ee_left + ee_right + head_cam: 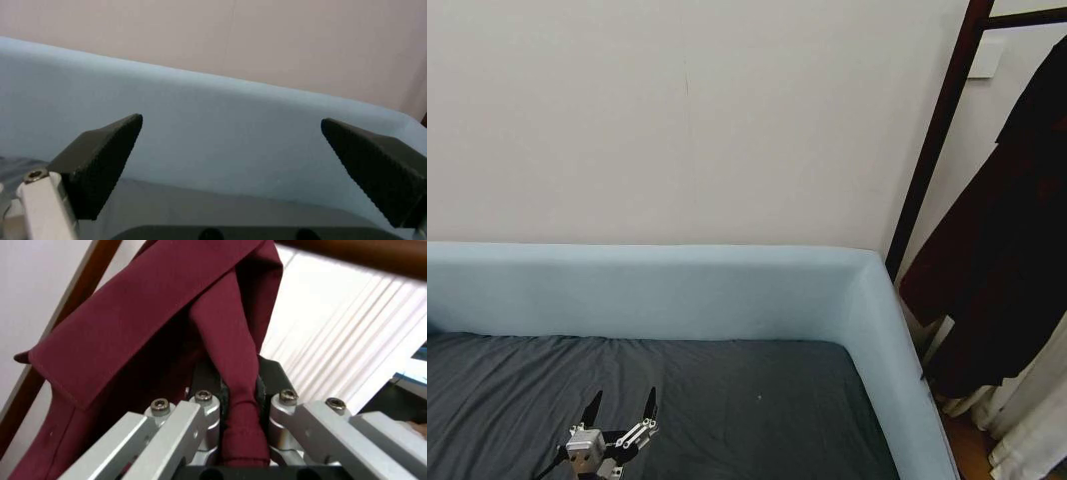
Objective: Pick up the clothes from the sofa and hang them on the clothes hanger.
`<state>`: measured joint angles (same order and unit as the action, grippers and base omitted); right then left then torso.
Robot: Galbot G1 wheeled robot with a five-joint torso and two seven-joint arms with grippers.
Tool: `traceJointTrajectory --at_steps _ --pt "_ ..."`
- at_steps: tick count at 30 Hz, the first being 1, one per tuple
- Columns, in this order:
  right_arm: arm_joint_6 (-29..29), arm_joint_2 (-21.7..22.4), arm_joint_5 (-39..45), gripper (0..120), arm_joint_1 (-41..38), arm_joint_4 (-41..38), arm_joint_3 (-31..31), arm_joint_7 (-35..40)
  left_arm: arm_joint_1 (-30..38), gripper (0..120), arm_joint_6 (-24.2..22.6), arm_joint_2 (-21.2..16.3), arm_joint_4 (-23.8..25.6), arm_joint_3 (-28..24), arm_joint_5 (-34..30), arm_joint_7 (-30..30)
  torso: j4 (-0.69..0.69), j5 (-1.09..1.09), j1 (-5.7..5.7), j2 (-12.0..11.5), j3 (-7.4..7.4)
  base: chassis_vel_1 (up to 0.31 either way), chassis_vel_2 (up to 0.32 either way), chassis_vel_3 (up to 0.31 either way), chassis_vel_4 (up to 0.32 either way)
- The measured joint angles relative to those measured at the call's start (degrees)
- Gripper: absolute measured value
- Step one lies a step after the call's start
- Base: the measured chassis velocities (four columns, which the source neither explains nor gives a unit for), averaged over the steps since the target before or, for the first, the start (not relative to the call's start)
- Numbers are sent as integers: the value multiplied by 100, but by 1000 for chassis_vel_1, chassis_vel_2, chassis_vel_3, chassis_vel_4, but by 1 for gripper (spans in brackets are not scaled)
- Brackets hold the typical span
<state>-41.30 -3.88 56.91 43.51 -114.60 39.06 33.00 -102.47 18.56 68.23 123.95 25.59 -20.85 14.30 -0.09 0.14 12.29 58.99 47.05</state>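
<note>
A dark red garment (1007, 260) hangs down beside the brown wooden rack (937, 130) at the right, past the sofa's end. Close up, my right gripper (237, 385) is shut on a fold of this maroon garment (167, 315), which drapes up toward the rack's top bar (360, 252). My left gripper (624, 410) hovers low over the sofa's dark grey seat (747, 400), open with nothing between its fingers. In the left wrist view, the left gripper (230, 125) points at the light blue backrest (220, 130).
The sofa's light blue backrest (677, 290) and right armrest (887, 350) border the seat. A plain wall stands behind. White curtains (1027, 420) hang behind the rack at the far right, above a strip of wooden floor (967, 435).
</note>
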Motion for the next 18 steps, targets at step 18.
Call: traceJointTrajectory --at_steps 18 --pt "2255 -755 -1455 7 -35 1213 -557 -1917 2 100 2 -5 -5 0 -5 -3 0 1 0 0 0 0 0 0 0"
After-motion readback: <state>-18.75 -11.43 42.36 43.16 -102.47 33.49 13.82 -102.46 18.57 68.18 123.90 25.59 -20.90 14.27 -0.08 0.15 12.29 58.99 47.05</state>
